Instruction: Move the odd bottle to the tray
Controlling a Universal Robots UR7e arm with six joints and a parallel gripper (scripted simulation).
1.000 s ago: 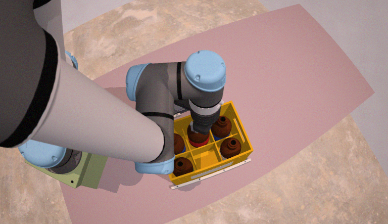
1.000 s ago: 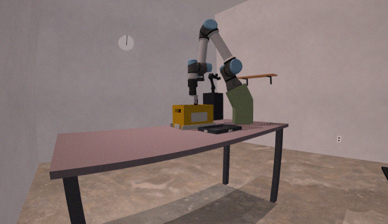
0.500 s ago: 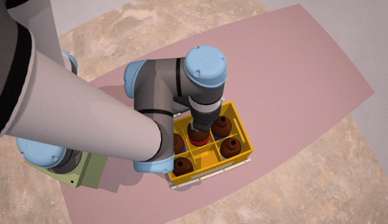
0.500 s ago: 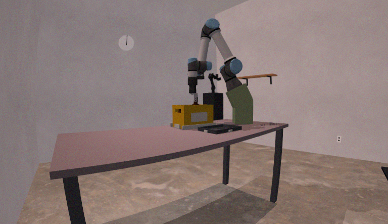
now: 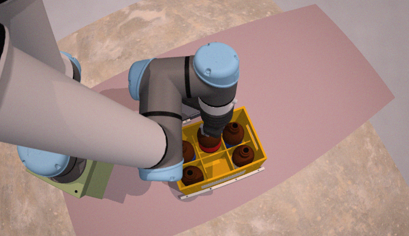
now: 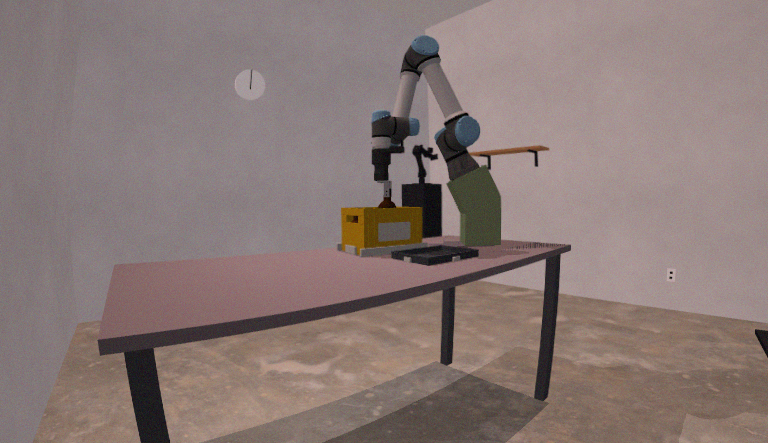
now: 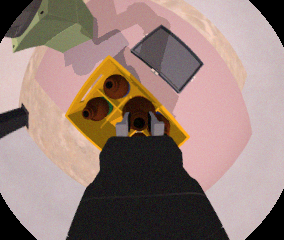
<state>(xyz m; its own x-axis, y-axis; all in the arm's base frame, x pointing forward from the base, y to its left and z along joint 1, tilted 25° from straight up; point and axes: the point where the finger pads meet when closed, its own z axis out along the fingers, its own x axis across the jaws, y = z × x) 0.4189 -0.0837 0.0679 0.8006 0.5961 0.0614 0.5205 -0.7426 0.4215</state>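
Note:
A yellow crate with six cells stands on the pink table. Brown bottles stand in it. My gripper is shut on the neck of the red-banded bottle in the back middle cell. That bottle is raised; in the side view its shoulder shows above the crate's rim. The wrist view shows my fingers on either side of the bottle's neck. Other bottles stand at the back right, front right, front left and back left. The dark tray lies beside the crate.
The arm's green base stands behind the tray. A black box with a camera stand is behind the crate. The front middle cell of the crate is empty. My arm hides the tray in the overhead view.

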